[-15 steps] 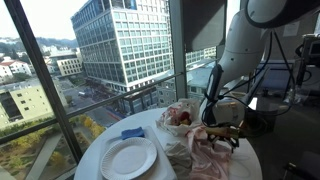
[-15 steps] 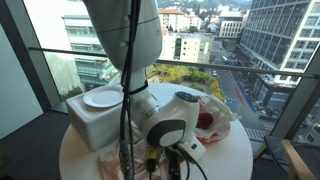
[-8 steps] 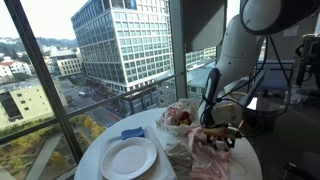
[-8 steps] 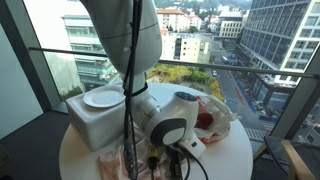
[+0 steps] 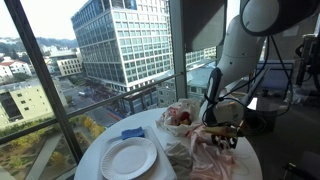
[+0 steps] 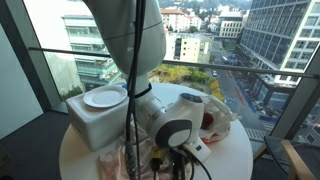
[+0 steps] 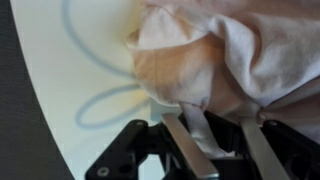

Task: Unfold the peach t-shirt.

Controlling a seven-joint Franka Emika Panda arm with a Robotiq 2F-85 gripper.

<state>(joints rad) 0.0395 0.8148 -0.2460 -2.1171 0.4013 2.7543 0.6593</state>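
The peach t-shirt (image 5: pixel 203 152) lies crumpled on the round white table (image 6: pixel 232 150), pale pink-orange with whitish folds. In the wrist view it (image 7: pixel 225 55) fills the upper right, and a hanging fold drops between my fingers. My gripper (image 7: pixel 207 123) has its fingers (image 7: pixel 187 150) drawn close together on that fold at the shirt's near edge. In both exterior views the gripper (image 5: pixel 222 140) (image 6: pixel 160 166) sits low over the cloth (image 6: pixel 113 165), the arm above it hiding much of the shirt only in the second.
A white paper plate (image 5: pixel 128 157) rests on a white box (image 6: pixel 95 122). A small blue item (image 5: pixel 133 132) lies behind it. A clear plastic bag with red contents (image 5: pixel 180 117) (image 6: pixel 212 118) sits beside the shirt. Window glass rings the table. A blue loop (image 7: pixel 100 105) marks the tabletop.
The gripper fingers have closed in from wide open onto a fold of the shirt. The arm has barely shifted over the cloth.
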